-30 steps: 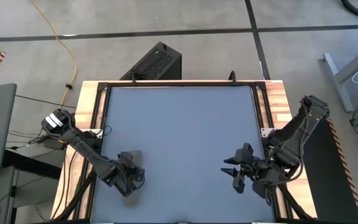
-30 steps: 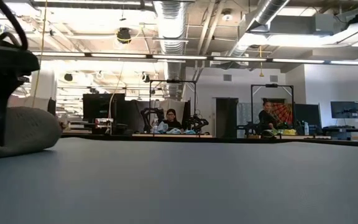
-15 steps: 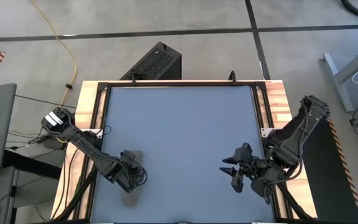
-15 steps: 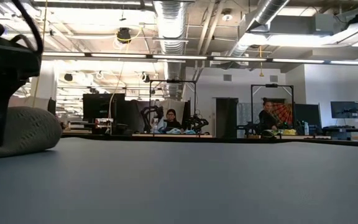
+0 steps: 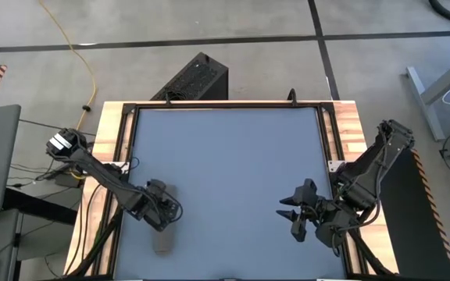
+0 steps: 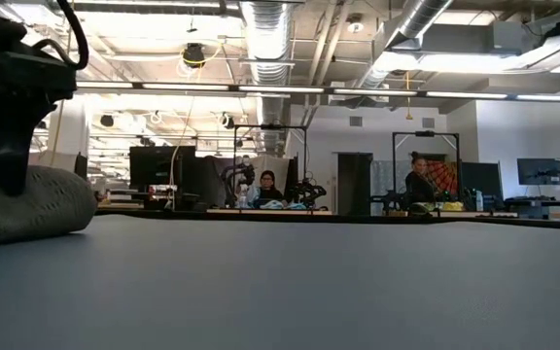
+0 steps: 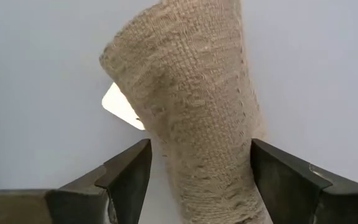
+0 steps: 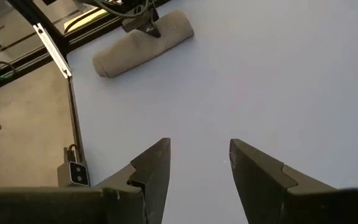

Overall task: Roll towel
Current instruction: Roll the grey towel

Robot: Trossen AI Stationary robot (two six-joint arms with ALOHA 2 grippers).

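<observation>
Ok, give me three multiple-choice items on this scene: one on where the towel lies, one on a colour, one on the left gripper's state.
1. Where does the towel lie on the table?
A. near its left edge, at the near end
B. at its centre
C. at its far right corner

2. What colour is the towel's tag?
A. red
B. white
C. black

3. How is the left gripper?
A. shut on the towel
B. open over the rolled towel
C. out of view

Answers:
1. A: the high view shows the roll by the left arm, at the table's near left.
2. B: the left wrist view shows a white tag at the roll's side.
3. B: in the left wrist view the fingers stand apart on either side of the roll.
</observation>
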